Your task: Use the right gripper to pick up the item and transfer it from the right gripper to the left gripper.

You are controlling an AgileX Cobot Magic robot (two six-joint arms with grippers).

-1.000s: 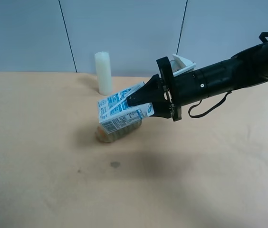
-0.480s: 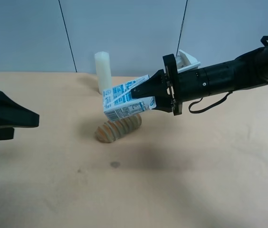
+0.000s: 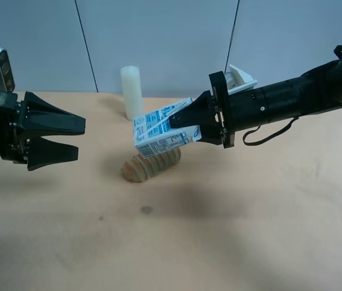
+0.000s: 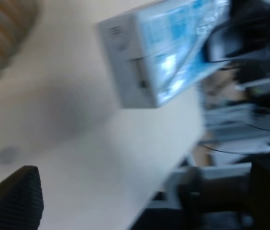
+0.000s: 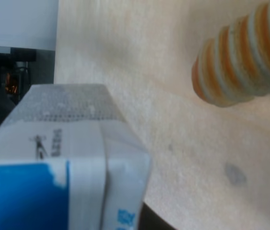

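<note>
Two end effectors now share my high view: the left end effector (image 3: 81,139) has come in at nine o'clock of the carton (image 3: 162,130), jaws wide, while the right end effector (image 3: 183,121) grips it above the loaf (image 3: 151,165), so handover looks near.

One high view, two close wrist views.
High camera looks down across the surface (image 3: 250,242); both wrist cameras sit close in, sharing carton (image 3: 162,129) (image 5: 68,158) (image 4: 159,52) and loaf (image 3: 153,165) (image 5: 240,62) (image 4: 1,33).
</note>
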